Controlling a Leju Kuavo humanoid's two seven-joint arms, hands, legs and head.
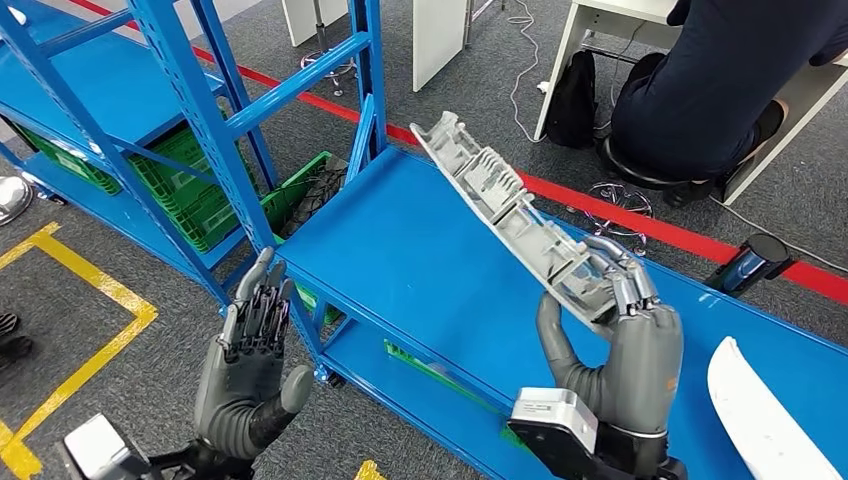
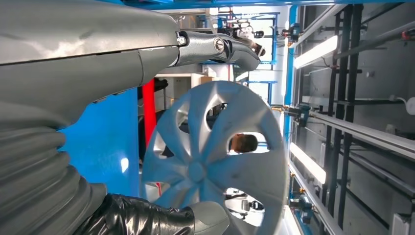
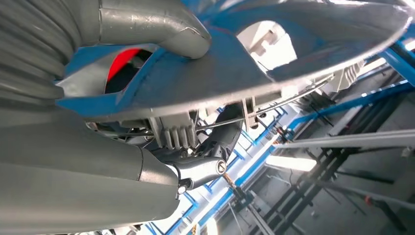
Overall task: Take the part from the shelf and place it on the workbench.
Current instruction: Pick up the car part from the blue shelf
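- The wheel cover [image 1: 520, 215], a silver spoked hubcap seen edge-on from the head view, is off the shelf and held in the air, tilted, above the blue workbench top [image 1: 420, 260]; it touches nothing but the hand.
- The right hand [image 1: 620, 340] grasps it at its lower rim: the thumb lies on one face and the dark fingers [image 1: 628, 290] wrap over the ribbed back. The right wrist view shows the same pinch, thumb on the spoked face.
- The left hand [image 1: 250, 350] holds nothing, fingers straight and close together, raised beside the bench's near corner.
- I judge the pick done; lowering the cover onto the bench and letting go remain.
- A white curved part [image 1: 760, 420] lies on the bench to the right; the blue shelf rack [image 1: 200, 110] with green crates [image 1: 190, 195] stands to the left.
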